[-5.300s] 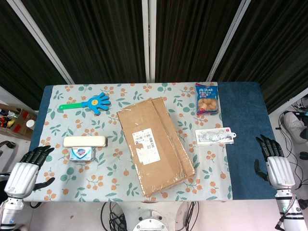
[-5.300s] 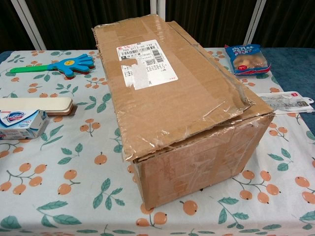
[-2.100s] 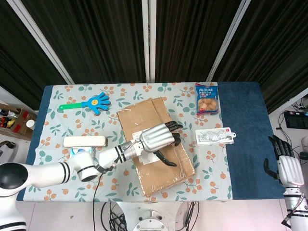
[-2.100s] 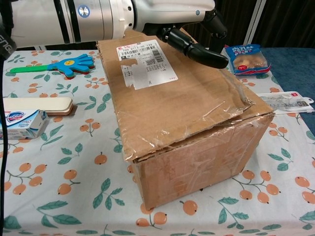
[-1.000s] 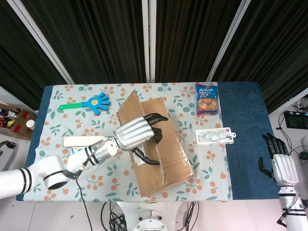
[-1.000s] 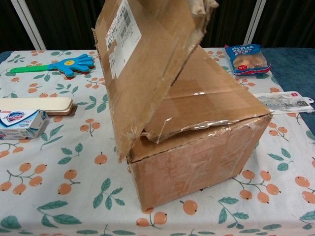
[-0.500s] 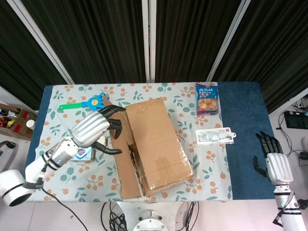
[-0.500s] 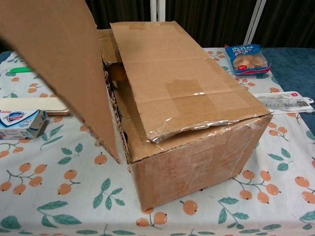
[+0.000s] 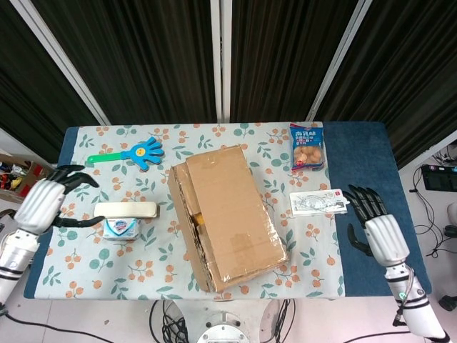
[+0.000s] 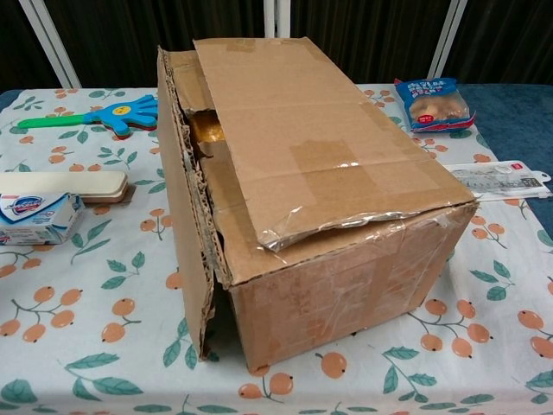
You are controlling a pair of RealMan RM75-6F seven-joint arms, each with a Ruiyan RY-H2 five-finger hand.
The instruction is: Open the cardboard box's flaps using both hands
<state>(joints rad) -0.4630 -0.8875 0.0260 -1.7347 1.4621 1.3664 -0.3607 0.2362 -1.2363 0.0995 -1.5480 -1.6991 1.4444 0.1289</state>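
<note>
The cardboard box (image 9: 227,218) sits in the middle of the table (image 9: 364,150), long side running away from the robot. Its left flap (image 10: 183,216) hangs down the box's left side, while the right flap (image 10: 315,138) lies flat across the top, with torn tape along the near edge. The cardboard looks stiff but light, so the flap should hinge along its crease; the best place to take hold is probably its free long edge on the left, over the dark gap. The left hand (image 9: 41,206) hovers off the table's left edge, fingers spread and holding nothing; the right hand (image 9: 377,230) hangs near the table's right edge, also spread and empty. Around the box lie a soap box (image 9: 120,228), a white case (image 9: 126,209), a blue hand clapper (image 9: 132,153), a snack bag (image 9: 307,146) and a white packet (image 9: 318,202).
</note>
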